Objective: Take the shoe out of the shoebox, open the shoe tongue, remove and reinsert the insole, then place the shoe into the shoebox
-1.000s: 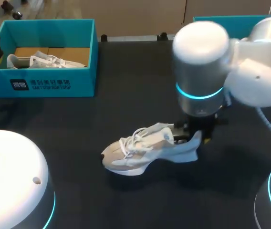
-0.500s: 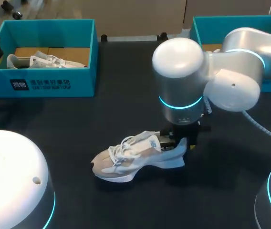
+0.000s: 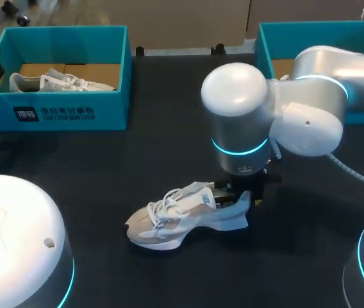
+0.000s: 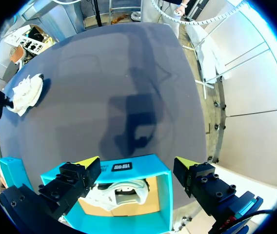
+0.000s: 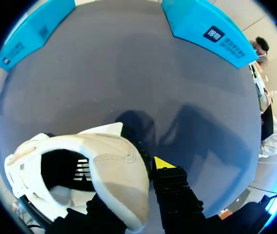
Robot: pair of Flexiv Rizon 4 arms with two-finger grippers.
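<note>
A white and beige shoe (image 3: 182,215) lies on its sole on the black table (image 3: 169,141), toe pointing left. My right gripper (image 3: 238,192) is shut on its heel. In the right wrist view the heel collar (image 5: 99,161) sits between the fingers; one yellow fingertip (image 5: 163,162) shows outside it and the other is hidden inside the shoe. My left gripper (image 4: 136,163) hangs open above the teal shoebox (image 4: 128,170), where a second shoe (image 4: 121,191) lies. That shoebox (image 3: 60,112) stands at the back left in the head view.
A second teal shoebox (image 3: 310,32) stands at the back right, behind my right arm (image 3: 297,96). My left arm's white base (image 3: 15,244) fills the front left corner.
My right arm has swung left and a little toward the front, carrying the shoe with it. The grip on the heel is unchanged. The left side looks the same.
</note>
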